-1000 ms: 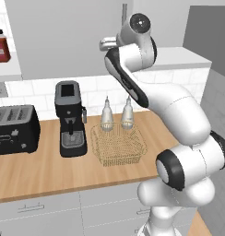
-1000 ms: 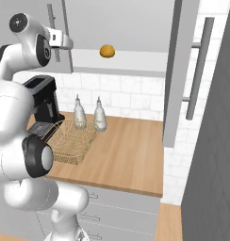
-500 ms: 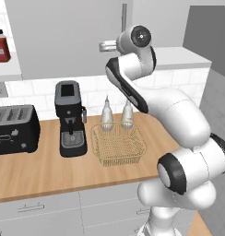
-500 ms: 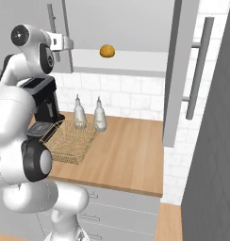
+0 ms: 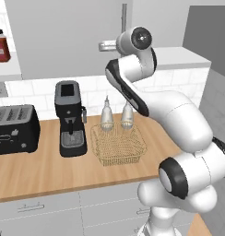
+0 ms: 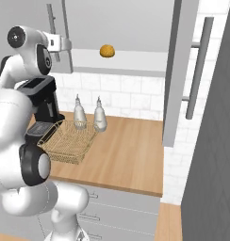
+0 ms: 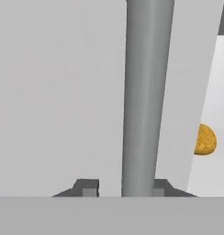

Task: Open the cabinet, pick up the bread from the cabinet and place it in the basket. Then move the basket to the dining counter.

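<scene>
Grey bar handle (image 7: 143, 96) of the cabinet (image 6: 183, 70): between the open fingers, not yet clasped, left door unopened. Bread (image 6: 107, 51) on cabinet shelf; basket (image 6: 69, 140) below the cabinet on counter (image 6: 131, 160), unfilled, unmoved.

- My fingers (image 7: 88, 189) look like dark matt plastic, set either side of the handle (image 7: 143, 96), a smooth, dull grey metal bar.
- The cabinet (image 7: 54, 92) door is flat, matt light grey, with no grain.
- The bread (image 6: 107, 51) has a rough, golden-orange crust.
- The basket (image 5: 118, 145) is thin tan wire mesh.
- The counter (image 5: 45, 170) is pale wood with a soft sheen.
- The backsplash (image 6: 131, 96) is glossy white tile.
- The coffee machine (image 5: 70, 120) is shiny black plastic.
</scene>
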Controlling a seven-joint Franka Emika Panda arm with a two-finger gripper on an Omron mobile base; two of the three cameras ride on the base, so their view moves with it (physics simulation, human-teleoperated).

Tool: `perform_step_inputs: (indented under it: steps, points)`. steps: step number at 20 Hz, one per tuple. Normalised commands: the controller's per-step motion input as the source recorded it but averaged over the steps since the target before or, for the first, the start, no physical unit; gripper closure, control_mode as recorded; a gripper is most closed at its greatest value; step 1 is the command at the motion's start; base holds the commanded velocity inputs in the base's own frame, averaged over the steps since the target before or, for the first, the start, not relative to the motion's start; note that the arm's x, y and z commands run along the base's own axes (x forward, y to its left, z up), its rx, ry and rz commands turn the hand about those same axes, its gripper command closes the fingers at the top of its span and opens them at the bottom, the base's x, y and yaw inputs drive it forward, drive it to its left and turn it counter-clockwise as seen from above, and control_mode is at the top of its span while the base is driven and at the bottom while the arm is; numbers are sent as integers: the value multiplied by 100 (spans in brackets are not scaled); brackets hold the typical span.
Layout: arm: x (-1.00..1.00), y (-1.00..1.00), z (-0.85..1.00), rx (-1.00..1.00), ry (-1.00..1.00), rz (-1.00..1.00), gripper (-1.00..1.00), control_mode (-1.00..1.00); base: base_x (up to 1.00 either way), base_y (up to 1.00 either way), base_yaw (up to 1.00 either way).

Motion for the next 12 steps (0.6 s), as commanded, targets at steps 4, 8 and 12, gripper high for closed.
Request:
perform_step_inputs:
  steps: [4, 8, 12]
  points:
    - [-87, 4, 7, 0, -8, 7, 100, -100, 0, 0, 0]
    - [-100, 12, 13, 0, -2, 6, 100, -100, 0, 0, 0]
    - [-100, 35, 16, 0, 0, 0, 100, -100, 0, 0, 0]
